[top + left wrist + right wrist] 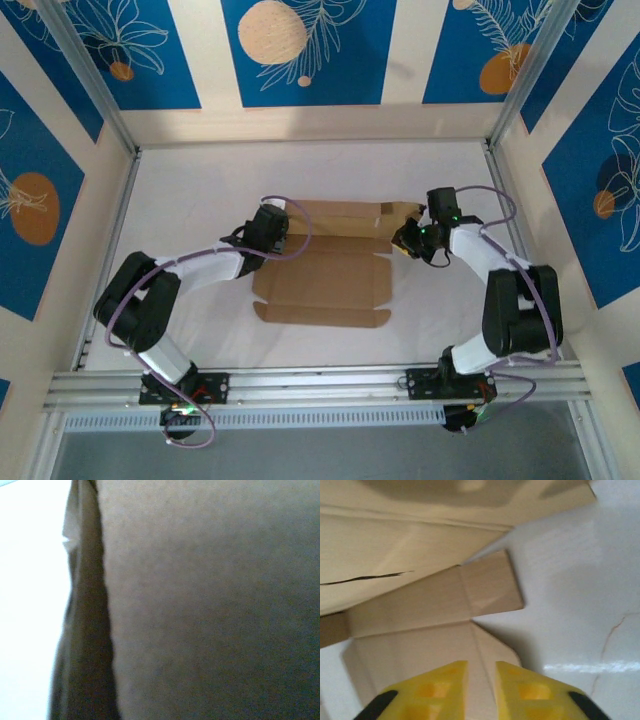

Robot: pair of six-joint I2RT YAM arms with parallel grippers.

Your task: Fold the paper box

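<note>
The paper box (325, 285) is a brown cardboard sheet lying mid-table, its rear panel (340, 218) tilted up along the back. My left gripper (263, 238) sits at the box's left edge, shut. Its wrist camera is pressed close to bare cardboard (210, 605), which hides the fingers, so I cannot tell whether any cardboard is pinched. My right gripper (405, 240) is at the box's right edge. Its yellow fingers (445, 685) stand close together in the right wrist view, straddling the creased ridge of a side flap (485, 650), gripper (481, 667) partly open.
The white table (190, 190) is ringed by patterned walls and metal posts (95, 85). An aluminium rail (320, 385) runs along the near edge by both arm bases. A small end tab (490, 587) of the box lies flat on the white surface (580, 605).
</note>
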